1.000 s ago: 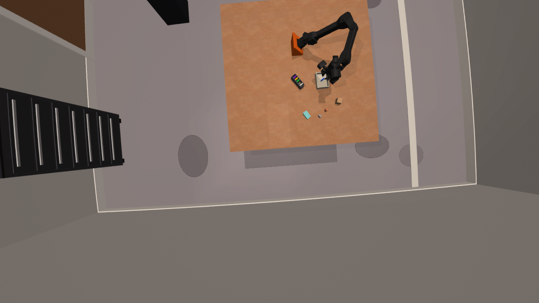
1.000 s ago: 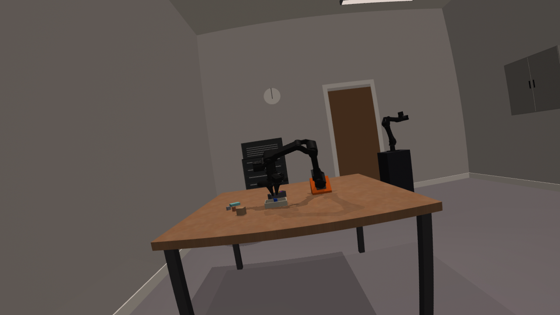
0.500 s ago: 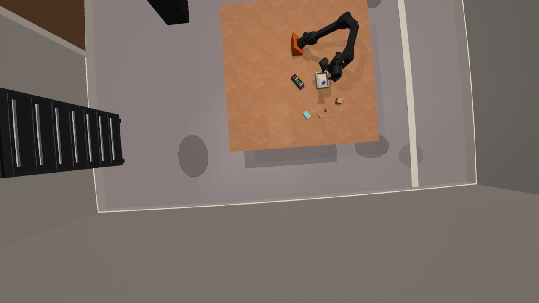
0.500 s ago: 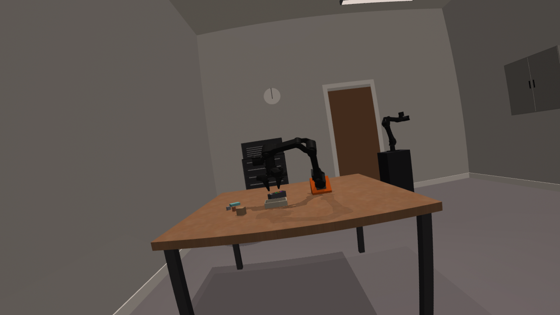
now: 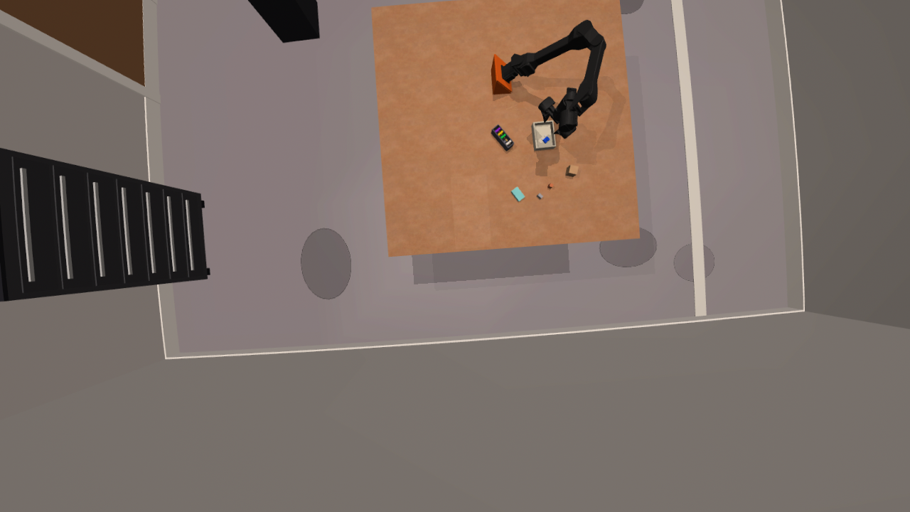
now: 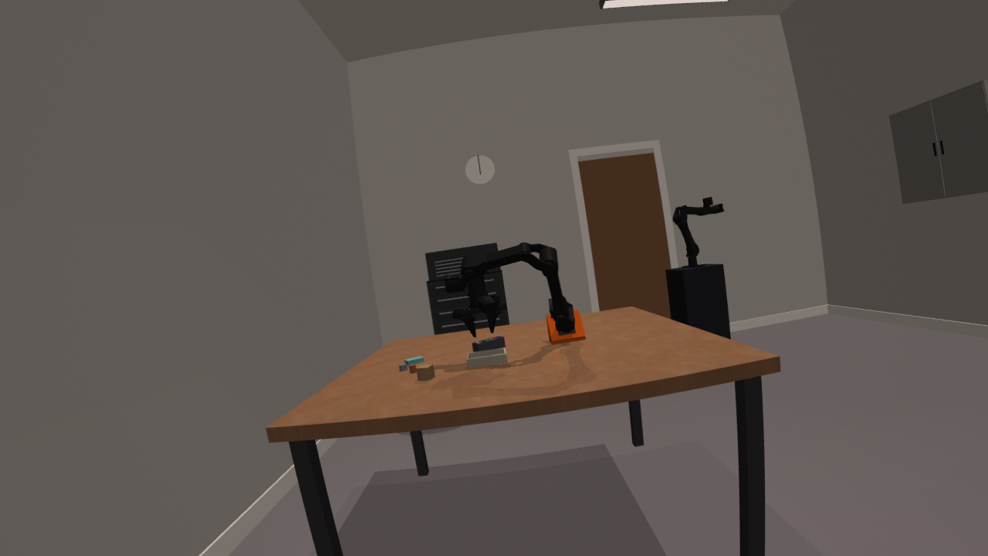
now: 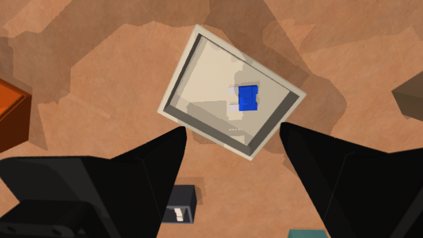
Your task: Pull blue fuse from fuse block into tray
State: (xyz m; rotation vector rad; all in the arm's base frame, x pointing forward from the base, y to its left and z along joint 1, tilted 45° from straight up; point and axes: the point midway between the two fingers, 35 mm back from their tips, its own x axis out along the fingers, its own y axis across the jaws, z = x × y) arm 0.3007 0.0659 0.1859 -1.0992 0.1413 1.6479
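The blue fuse (image 5: 546, 139) (image 7: 248, 98) lies on its side on the floor of the pale tray (image 5: 544, 149) (image 6: 487, 360) (image 7: 180, 67), its two light prongs showing in the wrist view. My gripper (image 5: 550, 127) (image 6: 482, 333) (image 7: 232, 130) is open and empty above the tray, with its fingers wide apart. The dark fuse block (image 5: 509, 147) (image 6: 488, 344) (image 7: 184, 195) stands apart from the tray. It holds a purple fuse (image 5: 498, 129) and others in yellow, green and white. In the wrist view a finger hides part of the block.
A tan block (image 5: 572, 171) (image 6: 424, 372) (image 7: 410, 99), a teal block (image 5: 517, 194) (image 6: 414, 360) (image 7: 307, 234), a small red piece (image 5: 550, 185) and a small grey piece (image 5: 539, 195) lie on the table. The arm stands on an orange base (image 5: 500, 79) (image 6: 566, 337).
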